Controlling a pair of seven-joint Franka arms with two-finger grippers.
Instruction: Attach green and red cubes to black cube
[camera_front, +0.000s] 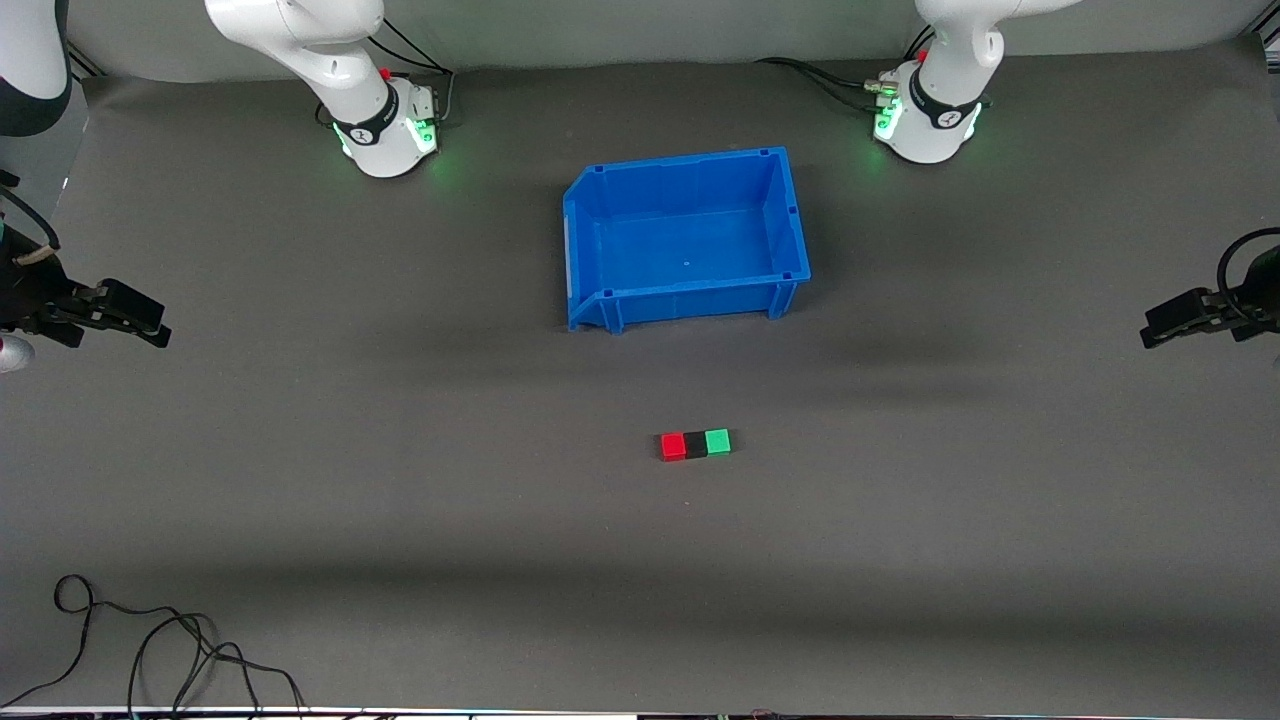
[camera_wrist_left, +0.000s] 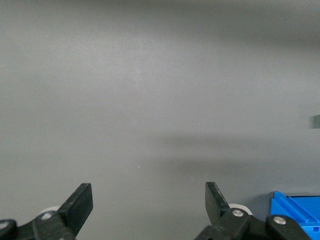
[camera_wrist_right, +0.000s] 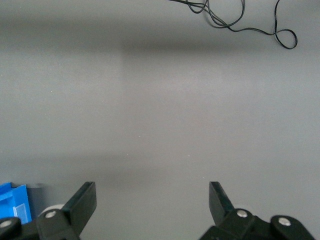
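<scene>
The red cube (camera_front: 673, 446), black cube (camera_front: 696, 444) and green cube (camera_front: 718, 441) are sitting touching in a row, black between, on the tabletop (camera_front: 400, 480), nearer the camera than the bin (camera_front: 684, 238). Left pincer (camera_wrist_left: 149, 202) and right pincer (camera_wrist_right: 152, 200) are waiting, spread wide, at their own ends of the tabletop.

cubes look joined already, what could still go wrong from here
The red cube, black cube and green cube sit touching in a row, but whether they are truly attached cannot be told; a nudge might split them. Both arms wait at the table's ends, left gripper and right gripper open and holding nothing, so any return sweep could knock the row toward the blue bin.
</scene>
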